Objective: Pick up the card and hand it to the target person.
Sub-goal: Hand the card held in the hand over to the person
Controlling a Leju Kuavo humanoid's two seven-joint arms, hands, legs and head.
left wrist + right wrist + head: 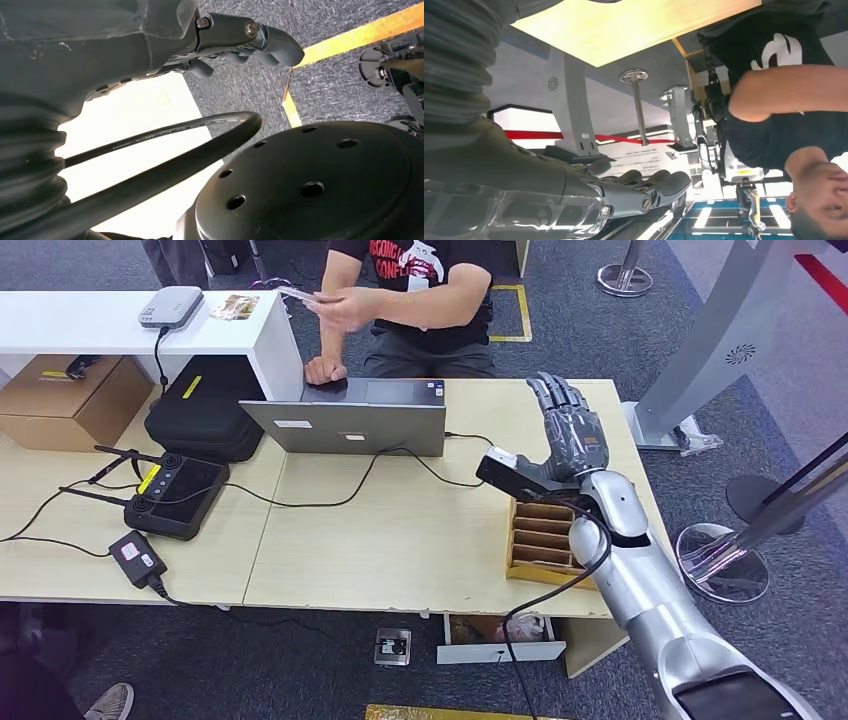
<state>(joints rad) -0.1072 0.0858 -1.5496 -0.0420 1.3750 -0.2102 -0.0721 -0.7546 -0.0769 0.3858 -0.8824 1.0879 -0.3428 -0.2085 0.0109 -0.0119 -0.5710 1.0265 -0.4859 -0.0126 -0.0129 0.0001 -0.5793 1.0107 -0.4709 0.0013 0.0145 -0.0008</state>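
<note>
Silver right arm: it is reaching up over the right end of the wooden table [400,540], with the right hand [570,435] standing palm-out, fingers stretched and apart, nothing in it.
Card: a pale, thin card [300,295] is sitting in the person's hand [345,310], raised over the far side of the table beside the white counter [100,325].
Direction: the card is lying well away from the right hand, forward and to its left, past the grey laptop [350,420].
Long axis: it is running roughly side to side, tilting slightly; it is blurred, so I cannot tell more.
Card rack: the slotted wooden box [545,540] is sitting right below the right wrist.
Left hand: the left hand [240,37] is hanging low over carpet, fingers stretched out, holding nothing.
Nearer arm: the right one, I judge, and the handover is looking done.
</note>
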